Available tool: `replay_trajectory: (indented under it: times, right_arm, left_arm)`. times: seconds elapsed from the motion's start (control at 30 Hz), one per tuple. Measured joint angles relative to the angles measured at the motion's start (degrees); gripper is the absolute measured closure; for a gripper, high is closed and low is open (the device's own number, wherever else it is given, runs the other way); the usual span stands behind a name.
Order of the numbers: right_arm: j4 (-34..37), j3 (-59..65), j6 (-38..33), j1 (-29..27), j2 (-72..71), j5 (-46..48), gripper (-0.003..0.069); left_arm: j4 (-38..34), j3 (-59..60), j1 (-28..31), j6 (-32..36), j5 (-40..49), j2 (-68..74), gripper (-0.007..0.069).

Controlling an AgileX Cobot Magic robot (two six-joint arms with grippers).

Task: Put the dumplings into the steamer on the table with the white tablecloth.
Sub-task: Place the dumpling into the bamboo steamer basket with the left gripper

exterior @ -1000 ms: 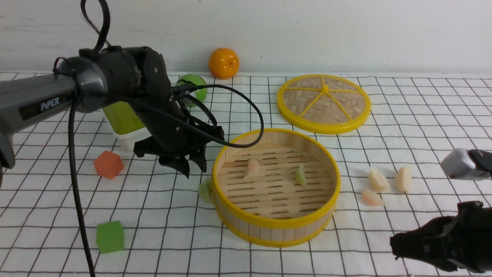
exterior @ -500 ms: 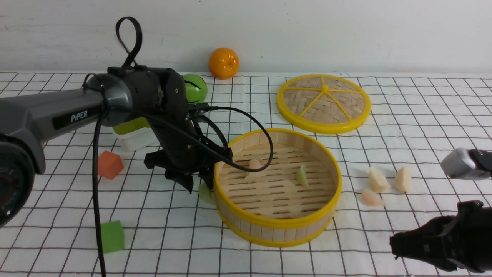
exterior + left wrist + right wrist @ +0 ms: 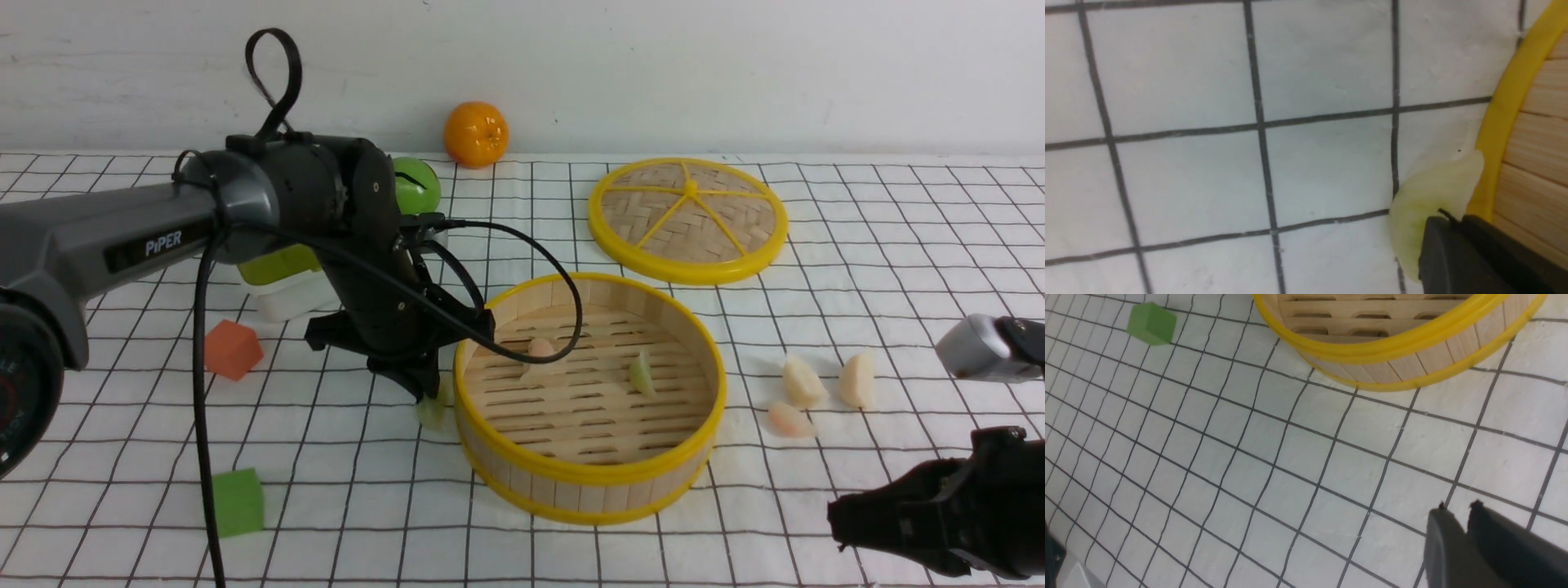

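The steamer [image 3: 588, 482] stands mid-table on the white tablecloth [image 3: 343, 457]. Inside lie a pinkish dumpling [image 3: 539, 349] and a pale green dumpling [image 3: 639, 374]. My left gripper [image 3: 424, 394] is down at the steamer's left outer wall, shut on the other pale green dumpling [image 3: 431, 411]. In the left wrist view its jaws [image 3: 1455, 220] meet on that dumpling [image 3: 1425, 196], against the yellow rim [image 3: 1506, 102]. Two cream dumplings [image 3: 802, 381] [image 3: 857, 379] and a pinkish one [image 3: 788, 419] lie right of the steamer. My right gripper [image 3: 837, 518] [image 3: 1457, 508] is partly open and empty, low at the front right.
A flat woven yellow-rimmed lid [image 3: 688, 219] lies behind the steamer. An orange [image 3: 476, 134], a green ball [image 3: 416, 186] and a green-and-white box [image 3: 277, 278] sit at the back left. An orange cube [image 3: 233, 349] and a green cube [image 3: 237, 501] [image 3: 1151, 323] lie left.
My left arm moved right and down to the steamer's left side, and its open jaws closed on the pale green dumpling there. The right arm has not moved.
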Motion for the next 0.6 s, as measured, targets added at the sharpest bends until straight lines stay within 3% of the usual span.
replay_trajectory:
  times: [0.4, 0.6]
  right_arm:
    - [0.16, 0.0, 0.0, 0.0, 0.0, 0.22, 0.0575]
    - [0.16, 0.0, 0.0, 0.0, 0.0, 0.22, 0.0575]
  left_arm:
    - [6.76, -4.28, 0.0, -2.61, 3.3, -4.86, 0.0637]
    - [-4.19, -8.91, -0.53, -1.6, 5.3, -5.95, 0.0637]
